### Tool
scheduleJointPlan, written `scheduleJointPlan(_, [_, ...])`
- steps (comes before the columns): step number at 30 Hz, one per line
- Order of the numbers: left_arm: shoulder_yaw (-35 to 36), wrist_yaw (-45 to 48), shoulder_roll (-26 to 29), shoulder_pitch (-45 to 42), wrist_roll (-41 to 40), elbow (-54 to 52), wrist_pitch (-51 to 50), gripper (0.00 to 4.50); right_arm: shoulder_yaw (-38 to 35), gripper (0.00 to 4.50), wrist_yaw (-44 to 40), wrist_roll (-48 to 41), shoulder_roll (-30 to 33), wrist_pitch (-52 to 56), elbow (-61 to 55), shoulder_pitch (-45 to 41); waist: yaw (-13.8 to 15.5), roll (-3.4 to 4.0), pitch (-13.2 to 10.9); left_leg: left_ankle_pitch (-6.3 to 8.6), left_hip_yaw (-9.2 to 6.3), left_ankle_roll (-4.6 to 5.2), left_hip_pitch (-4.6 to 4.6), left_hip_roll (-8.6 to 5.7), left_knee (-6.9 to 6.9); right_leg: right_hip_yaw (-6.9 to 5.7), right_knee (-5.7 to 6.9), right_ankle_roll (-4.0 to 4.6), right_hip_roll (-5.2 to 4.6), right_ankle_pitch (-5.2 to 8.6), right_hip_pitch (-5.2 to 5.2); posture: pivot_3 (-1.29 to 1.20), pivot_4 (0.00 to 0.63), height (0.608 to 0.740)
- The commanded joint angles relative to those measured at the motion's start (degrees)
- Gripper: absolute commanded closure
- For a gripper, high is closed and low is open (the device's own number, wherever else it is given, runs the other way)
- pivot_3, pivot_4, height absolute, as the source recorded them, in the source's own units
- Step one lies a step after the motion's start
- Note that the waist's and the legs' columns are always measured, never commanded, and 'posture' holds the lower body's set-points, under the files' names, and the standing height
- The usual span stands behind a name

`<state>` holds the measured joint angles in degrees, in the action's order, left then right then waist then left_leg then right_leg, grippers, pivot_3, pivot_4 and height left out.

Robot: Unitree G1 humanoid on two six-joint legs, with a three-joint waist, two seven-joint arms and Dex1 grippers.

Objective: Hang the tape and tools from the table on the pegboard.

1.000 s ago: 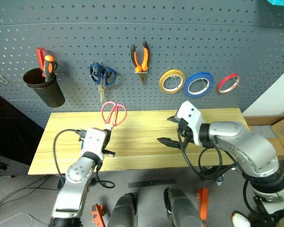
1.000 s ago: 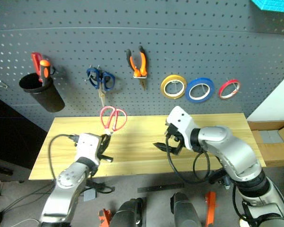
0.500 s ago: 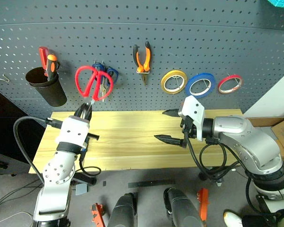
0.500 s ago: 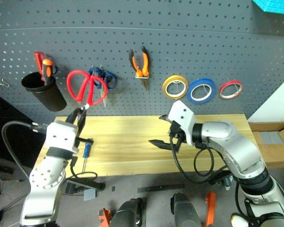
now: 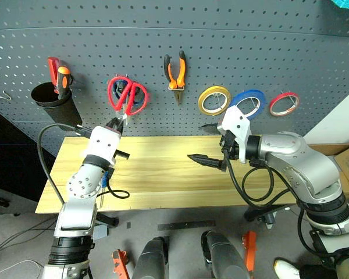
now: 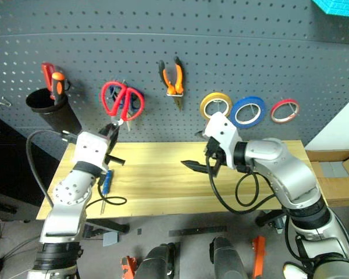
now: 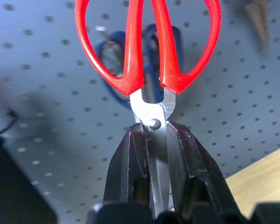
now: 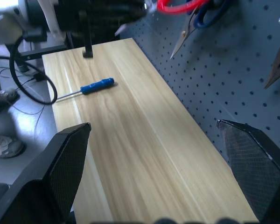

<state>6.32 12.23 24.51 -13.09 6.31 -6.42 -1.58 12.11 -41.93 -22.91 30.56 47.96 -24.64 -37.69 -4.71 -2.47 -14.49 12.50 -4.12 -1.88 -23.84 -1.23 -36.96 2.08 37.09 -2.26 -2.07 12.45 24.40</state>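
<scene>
Scissors with red handles (image 5: 127,95) ride blade-first in my left gripper (image 5: 114,124), clamped at the pivot, the handle loops raised against the pegboard (image 5: 221,52). Seen along my left wrist, both black fingers (image 7: 130,163) press the steel on either side of the rivet, and the red loops overlap a pair of blue-handled scissors (image 7: 130,60) already hanging on the board directly behind them, right where I am holding mine up.

Along the board from my left hangs a black cup (image 5: 51,102) holding a red and an orange-handled screwdriver (image 5: 62,78). Beyond the two pairs of scissors hang the orange-and-black pliers (image 5: 174,72), nose down, then a yellow tape roll (image 5: 212,100), a blue tape roll (image 5: 246,103) and the thin red tape ring (image 5: 282,103), each on its own hook and well apart from the scissors.

My right gripper (image 5: 207,142) hovers over the middle of the table (image 5: 163,174) with its two fingers spread wide and nothing between them, partly in front of the yellow and blue rolls.

On the light wood planks lies the blue-handled screwdriver (image 8: 97,86), near the table's left end, just beside my left arm and its black cable (image 5: 46,139). At the far left edge of the board a small bare metal hook (image 5: 0,97) sticks out.
</scene>
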Motion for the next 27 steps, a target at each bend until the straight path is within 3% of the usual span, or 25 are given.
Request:
scheduleJointPlan(1, [-0.32, -0.37, -0.02, -1.67, 0.41, 0.48, 1.22, 4.27, -5.56, 0.00, 1.99, -3.85, -3.42, -0.78, -2.07, -3.33, -0.11, 0.01, -0.01, 0.00, 0.00, 0.00, 0.00, 0.01, 0.00, 0.00, 0.01, 0.00, 0.00, 0.00, 0.00, -0.15, 0.223, 0.740])
scheduleJointPlan(12, [0.25, -0.94, -1.12, -2.65, -1.35, 3.01, 0.15, 4.27, -7.26, 0.00, 4.97, -6.45, -6.21, -0.17, -2.49, -5.64, -0.04, 0.02, -0.01, 0.01, -0.15, 0.01, -0.01, -0.05, 0.00, 0.02, 0.00, -0.04, -0.06, -0.04, 0.00, -0.15, 0.220, 0.740])
scheduleJointPlan(17, [-0.18, -0.27, -1.60, -1.55, -1.40, 1.78, -0.66, 2.67, -6.60, 0.00, 4.96, -6.17, -5.86, -0.04, -2.75, -5.13, -0.09, 0.02, -0.01, 0.01, -0.16, 0.01, 0.00, -0.04, 0.00, 0.02, 0.01, -0.04, -0.06, -0.04, 0.01, -0.15, 0.223, 0.740])
scheduleJointPlan(24, [-0.42, 2.36, -2.03, 6.78, -3.18, -0.28, -7.25, 0.35, -4.20, 0.00, 8.22, -5.51, -6.38, 3.82, -4.16, -1.92, -0.31, 0.03, -0.02, 0.04, -0.16, 0.06, 0.02, -0.03, 0.04, 0.10, 0.01, -0.04, -0.07, -0.04, 0.04, -0.14, 0.228, 0.740])
scheduleJointPlan(27, [2.13, 2.76, -2.78, 9.91, -6.14, 0.61, -13.70, 0.35, -2.35, 0.00, 11.87, -5.05, -8.54, 6.74, -4.72, -0.46, -0.27, 0.07, -0.04, 0.04, -0.17, 0.05, 0.02, 0.00, 0.02, 0.10, 0.03, -0.04, -0.08, -0.03, 0.04, -0.13, 0.232, 0.740])
